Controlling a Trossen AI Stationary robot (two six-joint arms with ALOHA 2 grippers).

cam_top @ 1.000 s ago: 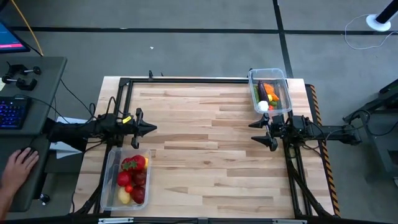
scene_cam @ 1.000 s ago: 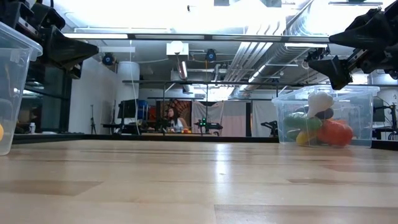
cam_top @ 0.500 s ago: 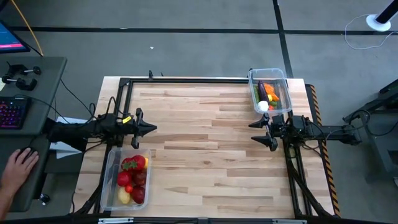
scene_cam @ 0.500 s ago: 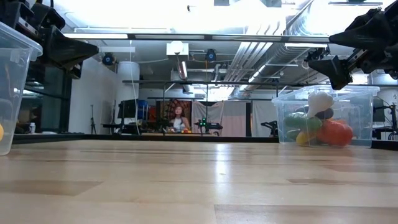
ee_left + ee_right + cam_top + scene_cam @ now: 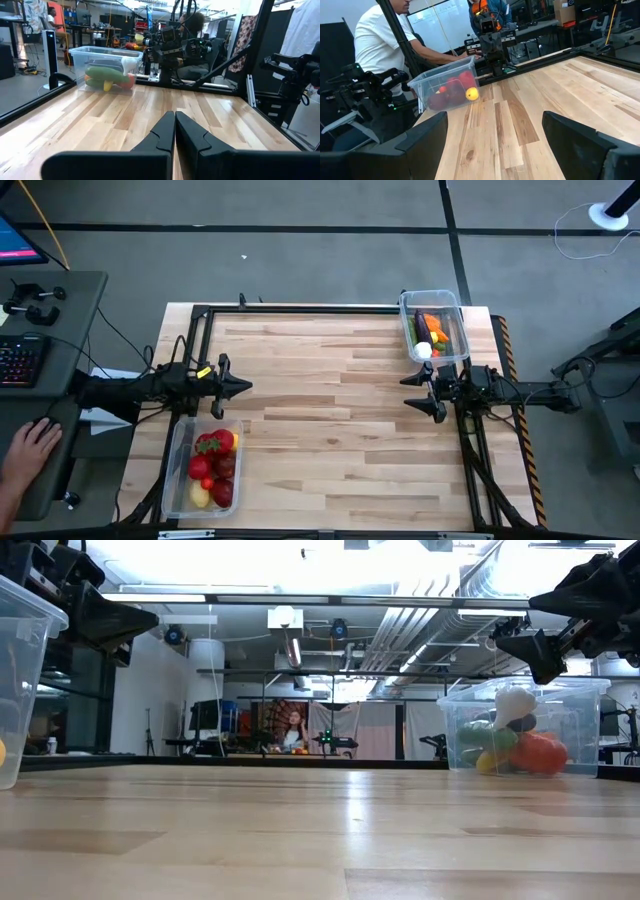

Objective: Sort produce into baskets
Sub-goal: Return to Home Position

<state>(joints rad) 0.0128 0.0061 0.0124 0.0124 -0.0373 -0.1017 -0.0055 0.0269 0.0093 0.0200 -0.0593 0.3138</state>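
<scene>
Fruit (image 5: 212, 467), mostly red with a lemon (image 5: 229, 442), fills the left bin (image 5: 171, 470) at the near left corner of the bench (image 5: 330, 420). Green and orange vegetables (image 5: 432, 332) and white garlic (image 5: 424, 350) lie in the right bin (image 5: 432, 294) at the far right corner. The left gripper (image 5: 245, 386) hovers just beyond the left bin, fingers pressed together, empty. The right gripper (image 5: 407, 391) hovers just nearer than the right bin, fingers spread wide, empty.
</scene>
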